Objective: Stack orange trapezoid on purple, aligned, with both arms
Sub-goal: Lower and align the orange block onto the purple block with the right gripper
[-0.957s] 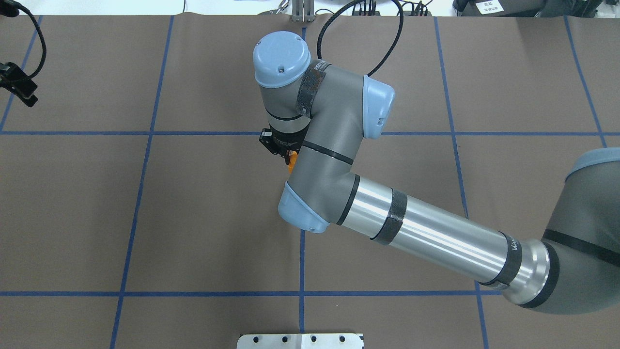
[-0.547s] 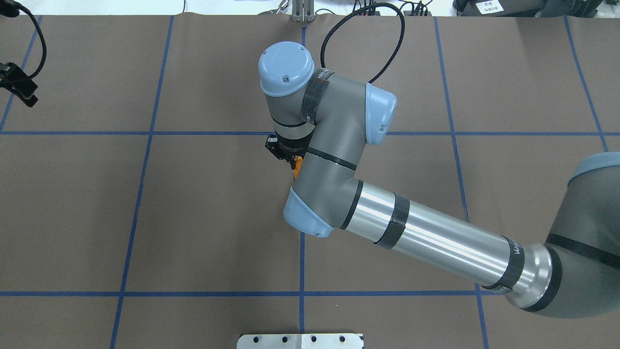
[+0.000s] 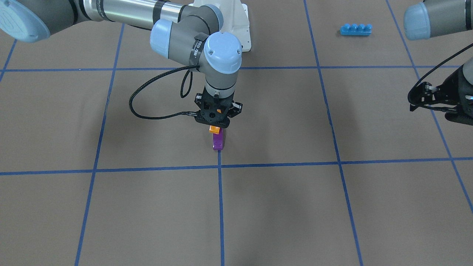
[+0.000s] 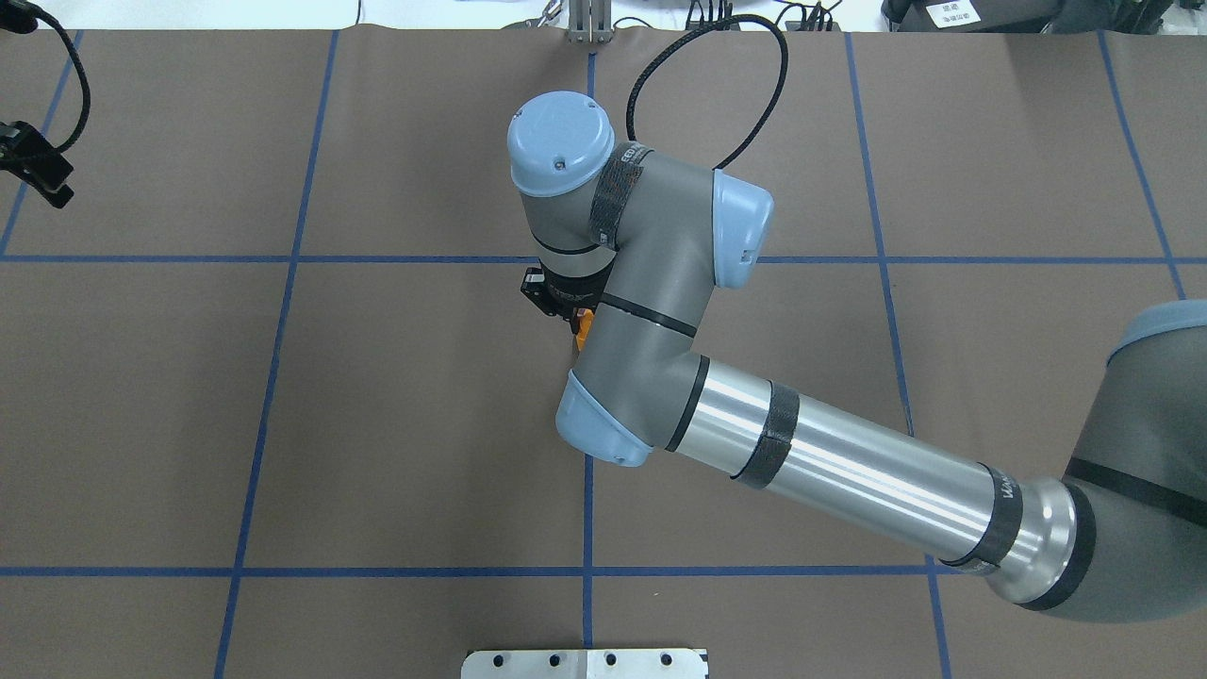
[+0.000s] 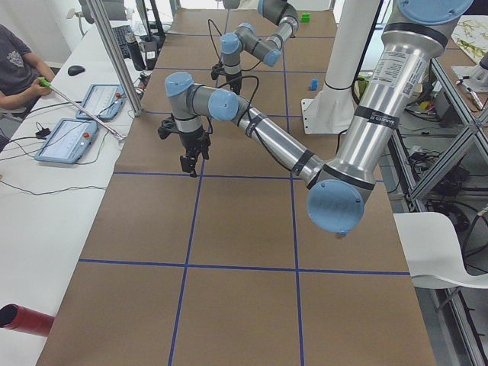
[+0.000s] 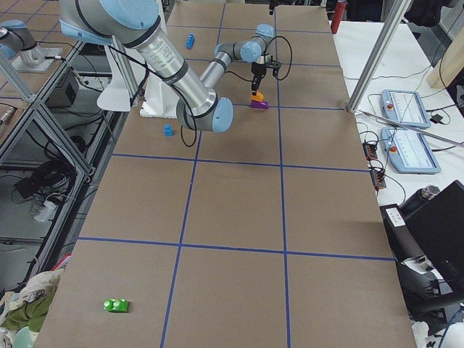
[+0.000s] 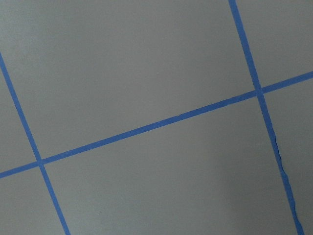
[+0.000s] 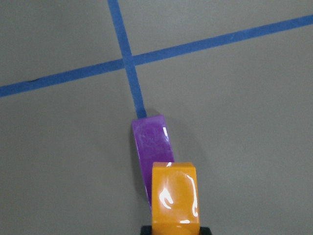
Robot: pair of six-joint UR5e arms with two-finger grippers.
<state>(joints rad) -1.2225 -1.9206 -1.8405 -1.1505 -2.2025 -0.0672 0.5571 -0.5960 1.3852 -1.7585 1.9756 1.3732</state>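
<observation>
We are carrying the small glossy orange plastic trapezoid block point(image 8: 174, 198) in the right jaws, which are clenching it from above. We are hanging it just over the small glossy purple plastic sloped block point(image 8: 154, 142), which is sitting on the brown paper-covered desk point(image 3: 111, 207) at the end of a blue tape line point(image 8: 138, 98), just short of a tape crossing. To do this step well, we are judging that we should be lowering slowly and straight, after squaring the orange block's edges with the purple one's. In the right wrist view the purple block is reaching out beyond the orange one and looking slightly skewed to it, so a small turn and a nudge along its length are probably needed before pressing down. The left arm point(image 3: 436, 18) is hanging well apart at the desk's side. Since the task is asking for both arms, it could be bracing the purple block during the press. We are unable to tell whether the left jaws are released or clenched, as the left wrist view is showing only desk and tape. Whether the two blocks are touching is also hidden from us. The overhead view is showing only a sliver of orange beside the right arm point(image 4: 651, 283), which is covering the purple block entirely.
</observation>
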